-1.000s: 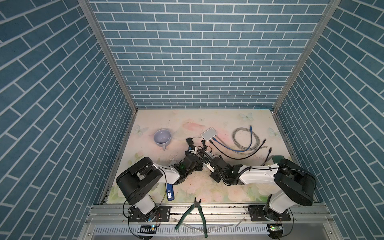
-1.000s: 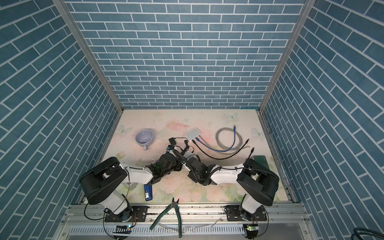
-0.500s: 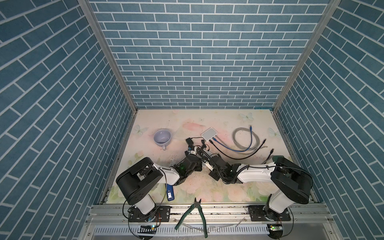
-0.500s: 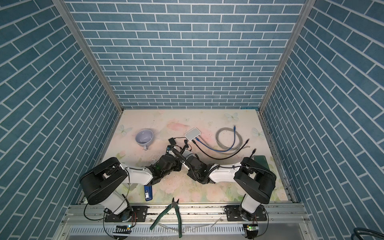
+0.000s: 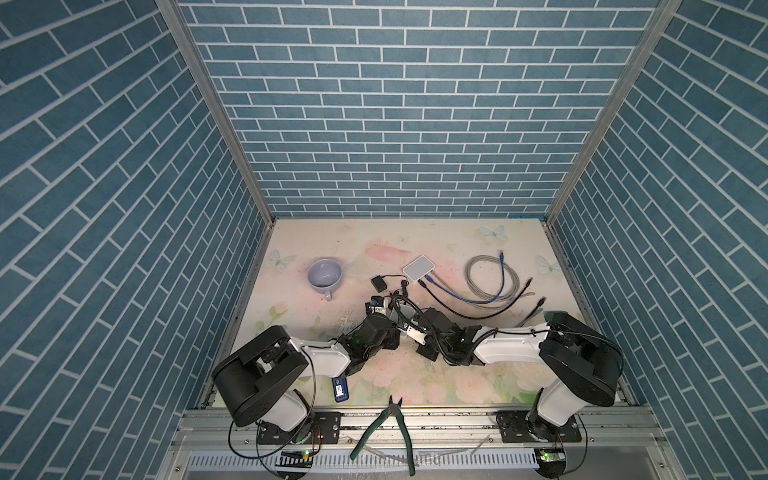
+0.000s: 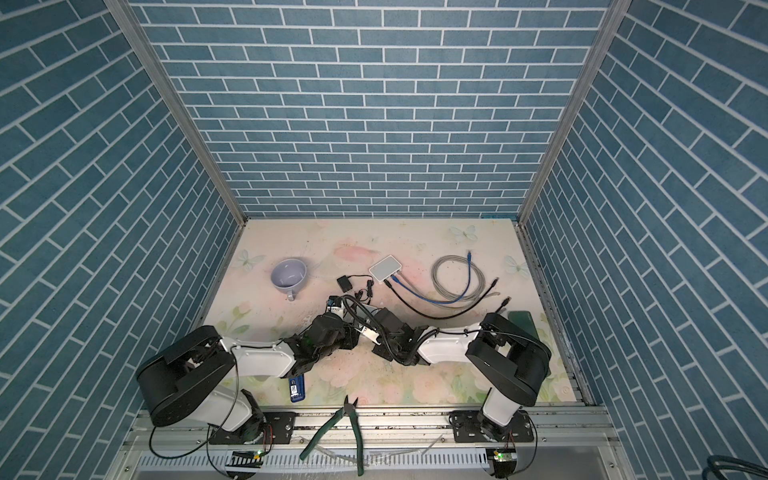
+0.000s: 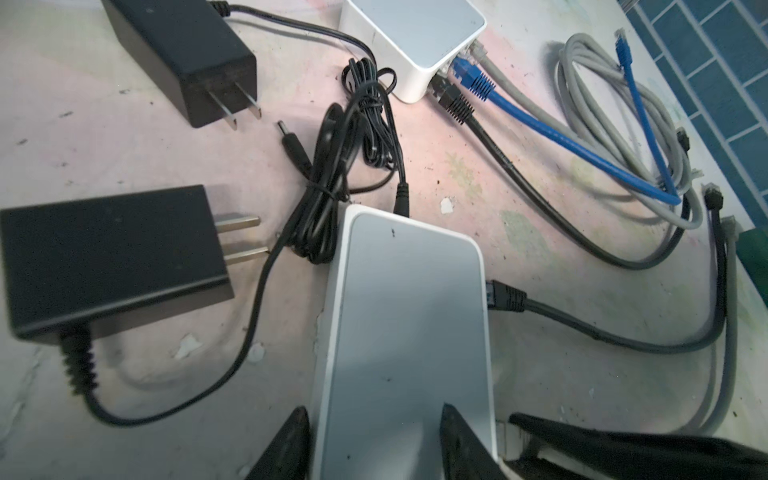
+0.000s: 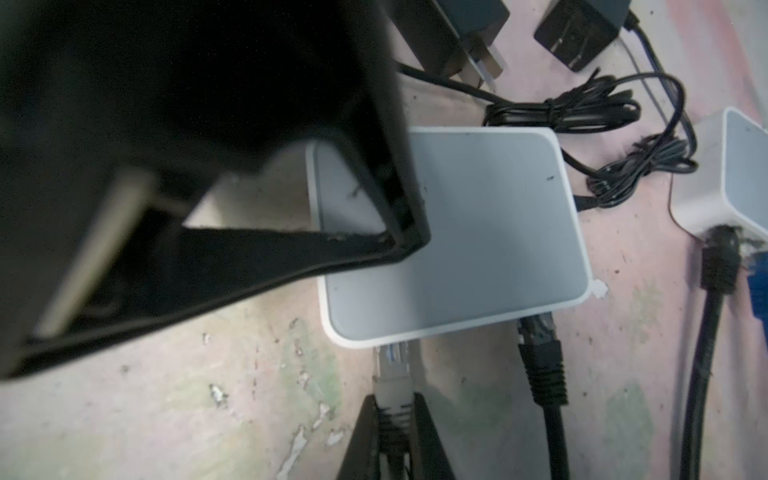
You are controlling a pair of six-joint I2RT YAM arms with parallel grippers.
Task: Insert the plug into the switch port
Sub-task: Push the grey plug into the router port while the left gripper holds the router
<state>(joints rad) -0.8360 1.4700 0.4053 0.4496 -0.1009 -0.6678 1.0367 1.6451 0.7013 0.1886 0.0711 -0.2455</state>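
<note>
While R gripper [image 8: 392, 399] jaws pinch grey plug [image 8: 392, 374] at switch [image 8: 478, 232] port edge, L gripper [image 7: 374, 409] jaws spread astride switch's near-left end; mid-bench [image 5: 374, 249].

The flowered tabletop [image 5: 374, 249] carries a lilac mug [image 5: 324, 275] at ten o'clock. A black power adapter [image 5: 379, 284] sits at eleven and a white far switch [image 5: 419, 268] at twelve. Looped grey, blue and black cables [image 5: 490, 278] lie at two. The near switch [image 7: 411, 324] lies flat at the centre. A blue stick [image 5: 340, 387] lies at seven and a dark green slab [image 6: 524, 322] at three.
</note>
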